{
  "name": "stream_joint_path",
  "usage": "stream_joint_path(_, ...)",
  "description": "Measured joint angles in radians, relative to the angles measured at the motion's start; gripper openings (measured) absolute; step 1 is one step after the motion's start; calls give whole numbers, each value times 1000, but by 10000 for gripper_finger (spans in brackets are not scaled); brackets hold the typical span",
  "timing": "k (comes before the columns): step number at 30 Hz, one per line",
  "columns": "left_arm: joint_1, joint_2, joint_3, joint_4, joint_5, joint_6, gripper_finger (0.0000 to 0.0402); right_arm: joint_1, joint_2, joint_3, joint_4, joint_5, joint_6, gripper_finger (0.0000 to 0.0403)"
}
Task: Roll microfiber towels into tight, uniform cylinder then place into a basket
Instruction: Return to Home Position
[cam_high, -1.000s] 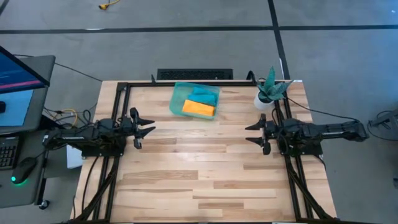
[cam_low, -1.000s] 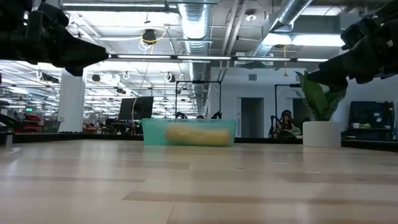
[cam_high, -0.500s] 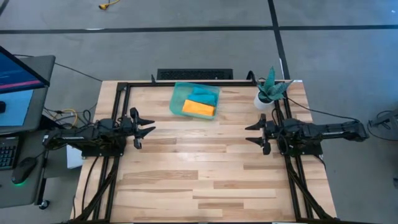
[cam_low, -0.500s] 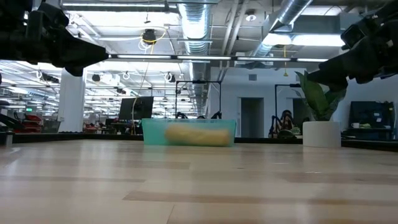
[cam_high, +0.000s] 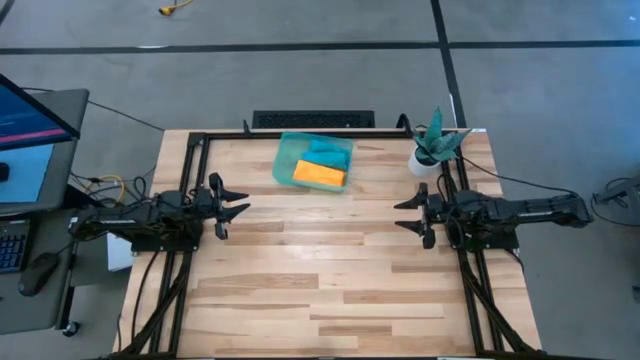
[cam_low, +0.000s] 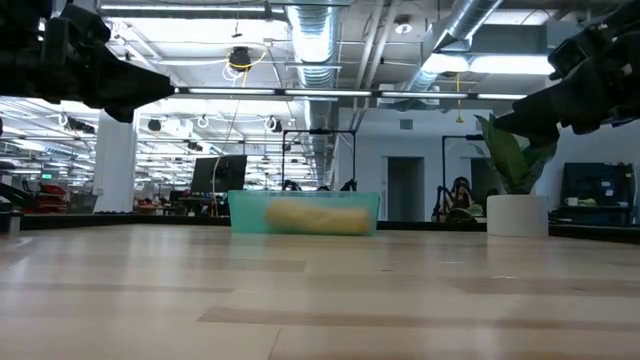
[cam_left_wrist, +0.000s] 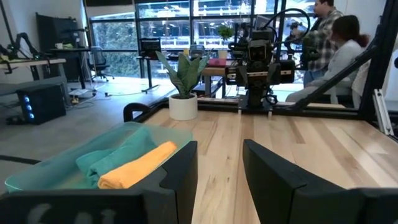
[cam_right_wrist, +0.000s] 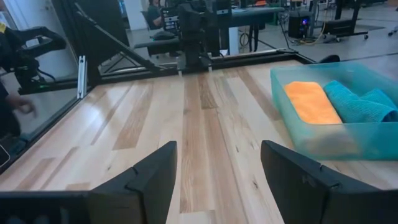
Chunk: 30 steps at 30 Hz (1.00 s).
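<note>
Two towels (cam_high: 320, 174) (rolled) lie in the basket (cam_high: 287, 160) — well apart from jaws.

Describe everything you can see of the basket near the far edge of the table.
The basket is a shallow rectangular tray of translucent pale-green plastic, sitting flat and slightly askew on the wooden table near its far edge. It holds two rolled towels side by side, the orange towel nearer the table's middle, the teal towel behind it. The left pincer and right pincer are both open and well clear of it; nothing else touches it.
</note>
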<state>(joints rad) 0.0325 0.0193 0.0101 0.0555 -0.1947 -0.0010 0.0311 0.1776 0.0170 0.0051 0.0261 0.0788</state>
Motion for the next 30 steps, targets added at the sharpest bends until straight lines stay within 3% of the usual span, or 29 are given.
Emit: stream_joint_path(30, 0, 0, -1, -1, 0, -2, 118, 0, 0, 0, 0, 0, 0, 255)
